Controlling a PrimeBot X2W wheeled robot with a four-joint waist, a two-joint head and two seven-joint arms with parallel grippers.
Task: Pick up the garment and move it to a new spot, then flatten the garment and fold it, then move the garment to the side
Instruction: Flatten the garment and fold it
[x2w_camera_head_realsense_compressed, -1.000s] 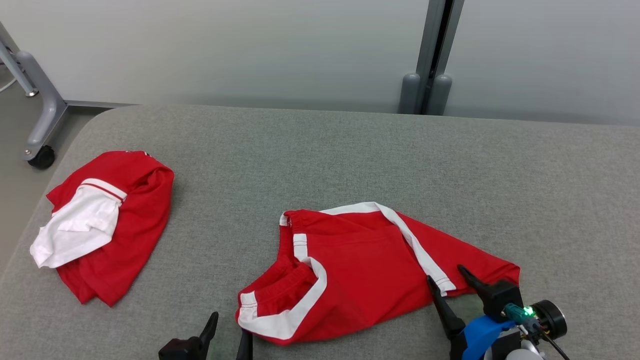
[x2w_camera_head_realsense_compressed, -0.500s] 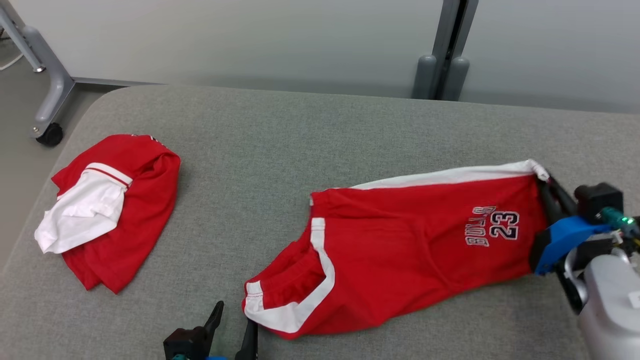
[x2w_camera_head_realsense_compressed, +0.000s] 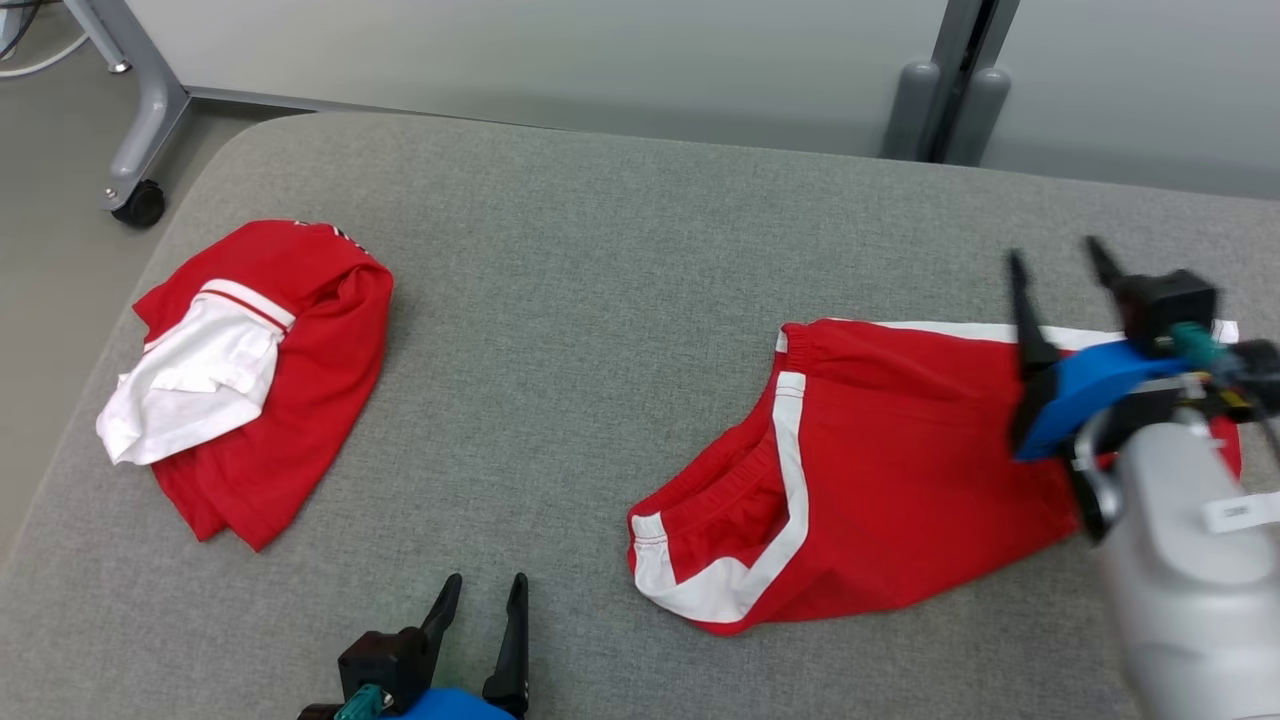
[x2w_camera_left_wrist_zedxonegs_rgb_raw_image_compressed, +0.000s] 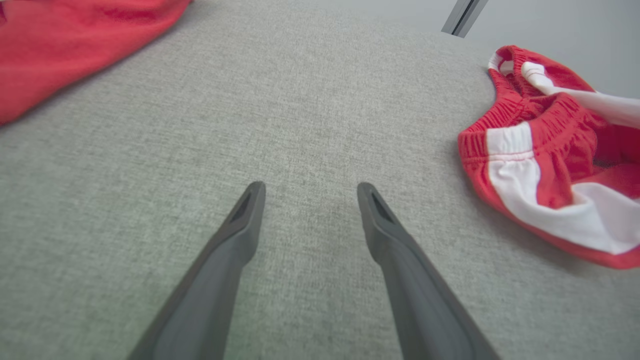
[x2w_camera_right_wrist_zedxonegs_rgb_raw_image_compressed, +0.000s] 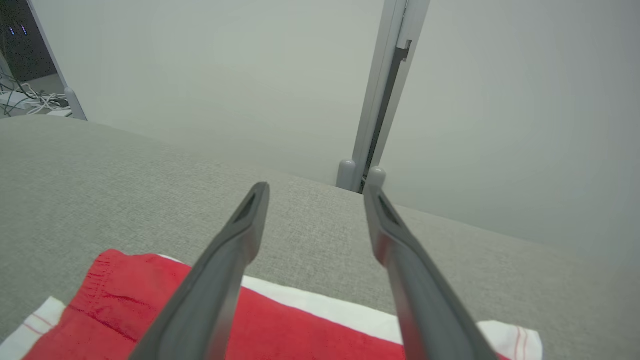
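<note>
The red shorts (x2w_camera_head_realsense_compressed: 880, 490) with white trim lie spread on the grey table (x2w_camera_head_realsense_compressed: 600, 300), right of centre, waistband end toward the near left. My right gripper (x2w_camera_head_realsense_compressed: 1053, 250) hovers open over their far right end, with nothing between its fingers. In the right wrist view the shorts (x2w_camera_right_wrist_zedxonegs_rgb_raw_image_compressed: 300, 320) lie below the open right gripper (x2w_camera_right_wrist_zedxonegs_rgb_raw_image_compressed: 316, 180). Low at the near edge, my left gripper (x2w_camera_head_realsense_compressed: 487, 580) stands open and empty, left of the waistband. The left wrist view has the left gripper (x2w_camera_left_wrist_zedxonegs_rgb_raw_image_compressed: 310, 186) over bare cloth, with the shorts (x2w_camera_left_wrist_zedxonegs_rgb_raw_image_compressed: 545, 150) at the right.
A second red and white garment (x2w_camera_head_realsense_compressed: 270, 400) lies crumpled at the table's left side, and its red garment edge (x2w_camera_left_wrist_zedxonegs_rgb_raw_image_compressed: 75, 40) is at the left wrist view's top left. A wheeled frame leg (x2w_camera_head_realsense_compressed: 140, 200) stands on the floor beyond the left corner. A grey post (x2w_camera_head_realsense_compressed: 950, 100) rises behind the table.
My right gripper closed on the shorts' right end, drew them out to the right, then let go and now stands open above them. The head camera has also shifted.
</note>
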